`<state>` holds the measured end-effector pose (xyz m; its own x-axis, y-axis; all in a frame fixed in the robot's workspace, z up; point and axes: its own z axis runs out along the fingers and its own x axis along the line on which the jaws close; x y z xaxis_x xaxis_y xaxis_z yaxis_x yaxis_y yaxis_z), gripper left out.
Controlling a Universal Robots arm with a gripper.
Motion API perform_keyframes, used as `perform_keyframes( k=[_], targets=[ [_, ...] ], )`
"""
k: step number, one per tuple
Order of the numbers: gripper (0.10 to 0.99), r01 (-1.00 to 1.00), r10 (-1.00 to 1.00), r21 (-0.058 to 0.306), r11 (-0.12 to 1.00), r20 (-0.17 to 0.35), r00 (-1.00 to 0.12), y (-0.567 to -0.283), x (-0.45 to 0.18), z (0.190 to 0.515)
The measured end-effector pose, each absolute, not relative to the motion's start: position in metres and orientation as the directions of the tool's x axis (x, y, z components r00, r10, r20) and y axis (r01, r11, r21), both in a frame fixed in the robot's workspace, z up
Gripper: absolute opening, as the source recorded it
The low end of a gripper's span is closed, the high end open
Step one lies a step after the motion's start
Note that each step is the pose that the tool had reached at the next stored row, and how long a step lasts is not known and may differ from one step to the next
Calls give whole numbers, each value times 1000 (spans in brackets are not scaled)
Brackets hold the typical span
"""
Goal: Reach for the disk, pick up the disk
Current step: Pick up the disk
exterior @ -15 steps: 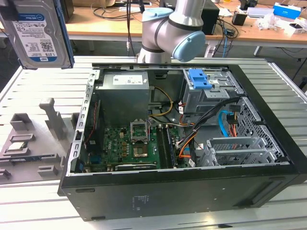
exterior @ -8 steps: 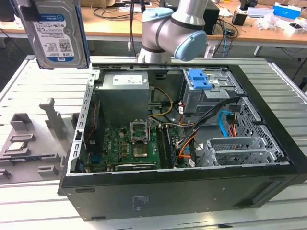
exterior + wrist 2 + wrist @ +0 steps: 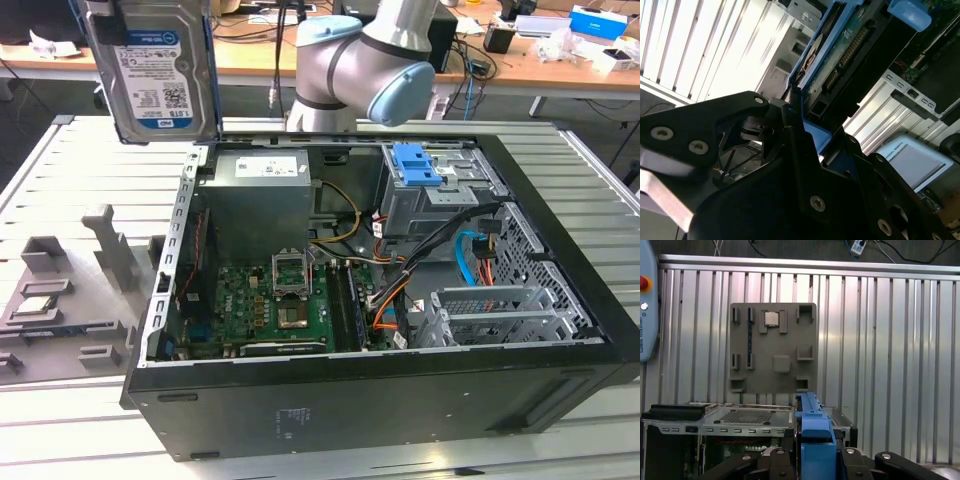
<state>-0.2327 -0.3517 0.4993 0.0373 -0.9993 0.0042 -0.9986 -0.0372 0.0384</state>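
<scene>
Exterior view: disk (image 3: 150, 70) aloft, top cut off | first wrist view: tool (image 3: 815, 454) clamped on disk's blue edge

The arm (image 3: 350, 60) folds at a grey-and-blue joint just behind the computer case (image 3: 380, 400). In the first wrist view the gripper (image 3: 815, 454) hangs above the case, black fingers (image 3: 865, 467) clamped on the blue frame of the disk (image 3: 155, 70).
</scene>
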Motion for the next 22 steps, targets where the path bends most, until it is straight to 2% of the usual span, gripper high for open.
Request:
perform_keyframes(
  k=[22],
  targets=[
    [369,-999,-999,38,-37,4,37,-349,-130,499]
  ],
)
